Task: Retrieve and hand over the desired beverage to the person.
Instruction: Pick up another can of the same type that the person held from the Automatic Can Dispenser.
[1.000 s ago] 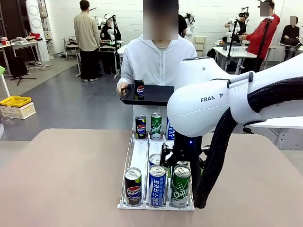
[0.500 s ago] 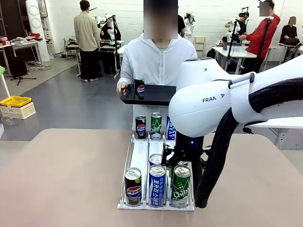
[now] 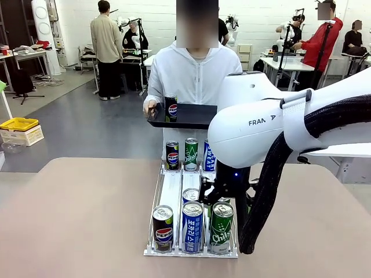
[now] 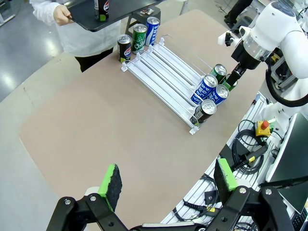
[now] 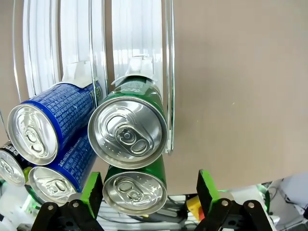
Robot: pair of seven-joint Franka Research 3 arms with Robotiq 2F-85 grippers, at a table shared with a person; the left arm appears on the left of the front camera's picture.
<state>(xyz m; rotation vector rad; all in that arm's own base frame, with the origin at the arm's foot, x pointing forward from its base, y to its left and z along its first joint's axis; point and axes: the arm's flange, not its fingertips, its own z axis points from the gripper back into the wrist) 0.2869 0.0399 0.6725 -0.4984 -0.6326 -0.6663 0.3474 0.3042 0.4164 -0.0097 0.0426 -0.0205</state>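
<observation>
Two green-padded fingers of the left pincer (image 4: pixel 167 180) stand spread wide and empty, parked high over the near edge of the surface (image 3: pixel 75 214), probably to stay out of the way. Just beyond, a three-lane rack (image 3: pixel 170 191) feeds cans toward the robot: a Pepsi can (image 3: pixel 163 229), a blue can (image 3: pixel 192 227) and a green can (image 3: pixel 221 227) sit at its near stop, with a second blue and a second green queued behind. The right pincer (image 5: pixel 148 190) hangs directly over the green lane, jaws released and straddling the lids. It grips nothing, and I cannot tell whether it touches either one. That alignment suggests a green can is the requested drink and closing on it comes next. Three more cans line the rack's far end. Beyond the surface, the person (image 3: pixel 194 75) holds a black tray (image 3: pixel 191 116) level, one Pepsi (image 3: pixel 170 108) already on it, presumably as the drop-off spot.
</observation>
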